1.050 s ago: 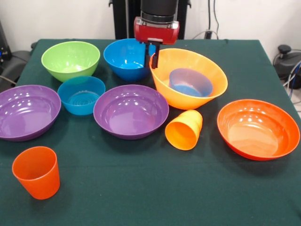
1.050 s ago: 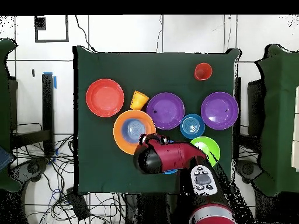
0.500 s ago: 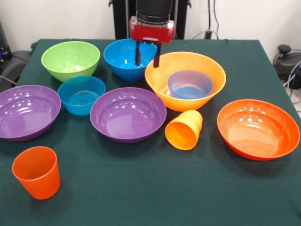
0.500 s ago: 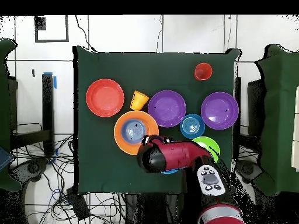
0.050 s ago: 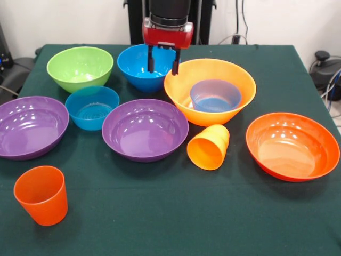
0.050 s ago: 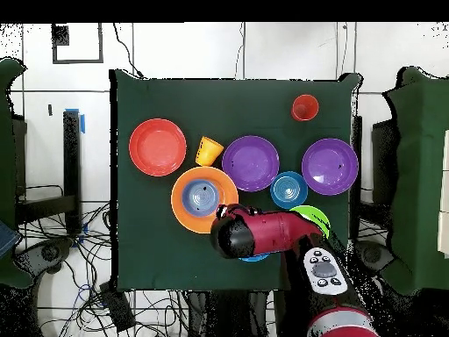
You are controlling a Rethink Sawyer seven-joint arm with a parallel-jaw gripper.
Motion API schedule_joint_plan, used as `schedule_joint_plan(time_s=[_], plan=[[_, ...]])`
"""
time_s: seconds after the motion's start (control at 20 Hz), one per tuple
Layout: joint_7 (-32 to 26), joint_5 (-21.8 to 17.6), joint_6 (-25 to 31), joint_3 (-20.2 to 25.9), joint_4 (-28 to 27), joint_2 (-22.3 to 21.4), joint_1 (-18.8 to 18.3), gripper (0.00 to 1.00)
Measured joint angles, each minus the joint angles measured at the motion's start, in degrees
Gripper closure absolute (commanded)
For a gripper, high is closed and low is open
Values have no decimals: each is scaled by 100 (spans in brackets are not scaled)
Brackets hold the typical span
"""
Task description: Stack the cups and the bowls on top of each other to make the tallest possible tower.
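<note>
Front view: hand (image 5: 162, 60) hangs spread over medium blue bowl (image 5: 143, 66).

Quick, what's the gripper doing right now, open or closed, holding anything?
Gripper: open, holding nothing, above the medium blue bowl.

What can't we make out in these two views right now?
- Medium blue bowl: in the overhead view the arm covers nearly all of it.
- Lime green bowl: partly under the arm in the overhead view.
- Gripper: hidden beneath the arm in the overhead view; the front view shows it open, hanging at the blue bowl, contact unclear.
- Yellow-orange cup: lying on its side; its base is hidden in the front view.
</note>
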Motion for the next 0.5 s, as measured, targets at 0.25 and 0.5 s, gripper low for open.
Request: schedule_joint_plan(time_s=[0.25, 0.5], plan=[[0, 0, 152, 124, 0, 0, -30, 0], [0, -1, 440, 259, -1, 1, -101, 0]])
